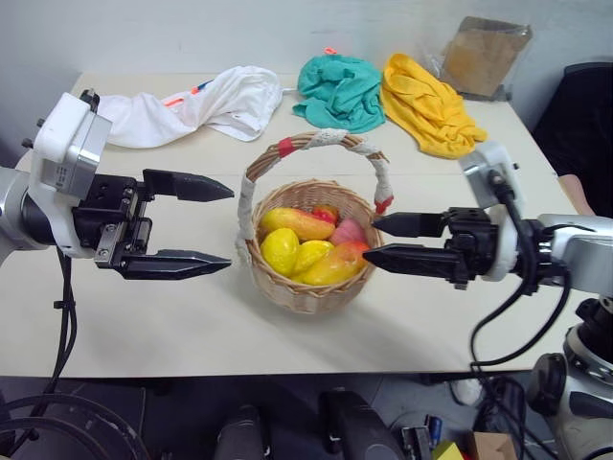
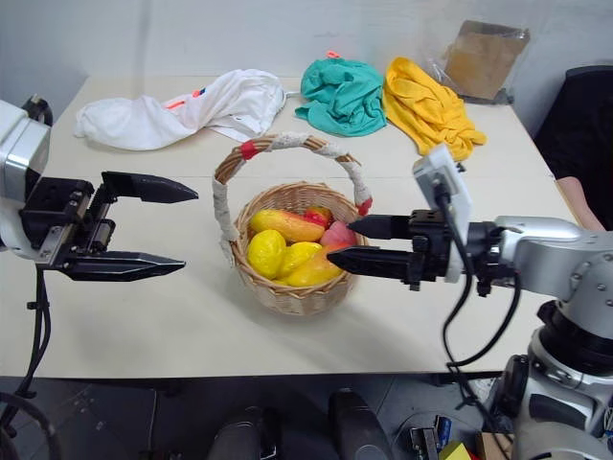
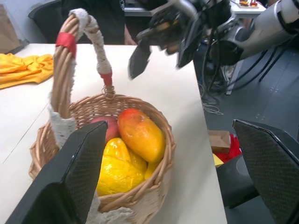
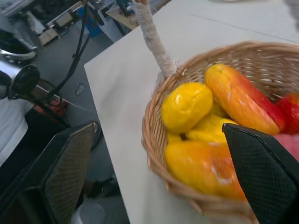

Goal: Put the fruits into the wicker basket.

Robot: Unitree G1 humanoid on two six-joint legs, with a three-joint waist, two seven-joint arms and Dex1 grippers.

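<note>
A: Here, round tan woven wicker basket (image 1: 308,283) stands mid-bench (image 1: 144,316), stiff, light; lift by its cloth-wrapped arch.

B: Inside, glossy yellow and red toy fruits (image 1: 311,247), hard, slippery. Left pincer (image 1: 222,226) and right pincer (image 1: 375,241): wide, empty.

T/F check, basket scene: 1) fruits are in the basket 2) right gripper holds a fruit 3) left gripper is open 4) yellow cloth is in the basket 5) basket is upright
1) True: the fruits lie in the basket.
2) False: the right gripper is open and empty, at the basket's rim.
3) True: the left gripper is open, beside the basket.
4) False: the yellow cloth lies on the table, behind the basket.
5) True: it stands upright, handle up.
</note>
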